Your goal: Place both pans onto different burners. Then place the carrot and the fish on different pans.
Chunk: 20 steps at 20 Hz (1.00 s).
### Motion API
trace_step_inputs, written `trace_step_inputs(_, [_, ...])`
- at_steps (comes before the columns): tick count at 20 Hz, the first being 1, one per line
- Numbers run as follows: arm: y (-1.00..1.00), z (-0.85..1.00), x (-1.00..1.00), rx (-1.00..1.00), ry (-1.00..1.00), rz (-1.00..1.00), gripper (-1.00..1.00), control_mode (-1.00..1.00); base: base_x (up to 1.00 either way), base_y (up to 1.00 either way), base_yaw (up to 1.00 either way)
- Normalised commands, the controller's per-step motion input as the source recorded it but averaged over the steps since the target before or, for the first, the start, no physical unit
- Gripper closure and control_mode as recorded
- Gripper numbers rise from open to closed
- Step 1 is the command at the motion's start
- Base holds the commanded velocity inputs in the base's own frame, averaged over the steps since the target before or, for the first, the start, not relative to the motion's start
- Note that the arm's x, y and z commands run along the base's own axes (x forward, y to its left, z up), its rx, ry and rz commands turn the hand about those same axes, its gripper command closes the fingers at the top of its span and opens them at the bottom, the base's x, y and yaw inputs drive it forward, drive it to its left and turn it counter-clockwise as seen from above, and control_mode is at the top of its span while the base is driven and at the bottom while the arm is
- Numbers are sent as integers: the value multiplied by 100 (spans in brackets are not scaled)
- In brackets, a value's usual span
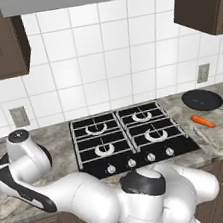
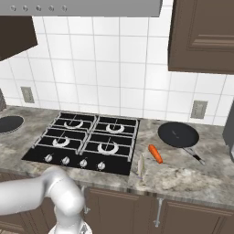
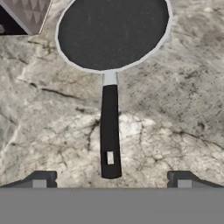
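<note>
Marbled grey worktop point(image 1: 57, 142) beneath white tile, seen from the left base: cooktop burners point(image 1: 131, 130) bare, right pan point(image 1: 202, 100), carrot point(image 1: 203, 121) and fish point(image 1: 200, 134) well off to the hand's far side. From the right base, left pan point(image 2: 9, 124) past the cooktop. From the hand: hand point(image 3: 111, 179) open, handle point(image 3: 109, 131) straight ahead between the tips. First pan pickup likely; next, descend and close.

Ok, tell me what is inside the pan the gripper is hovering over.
In the hand view the left pan holds nothing: its dark inside is bare, and the open gripper hangs above its handle. The counter under the pan is bare.
</note>
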Motion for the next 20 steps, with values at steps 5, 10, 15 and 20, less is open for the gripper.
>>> trace_step_inputs(5, [0, -19, 13, 0, 1, 0, -100, -100, 0, 0, 0])
trace_step_inputs(10, [1, -18, 15, 0, 2, 0, -100, -100, 0, 0, 0])
trace_step_inputs(15, [11, -19, 18, -1, 4, 0, -100, -100, 0, 0, 0])
trace_step_inputs(20, [16, -20, 16, -2, 3, 0, -100, -100, 0, 0, 0])
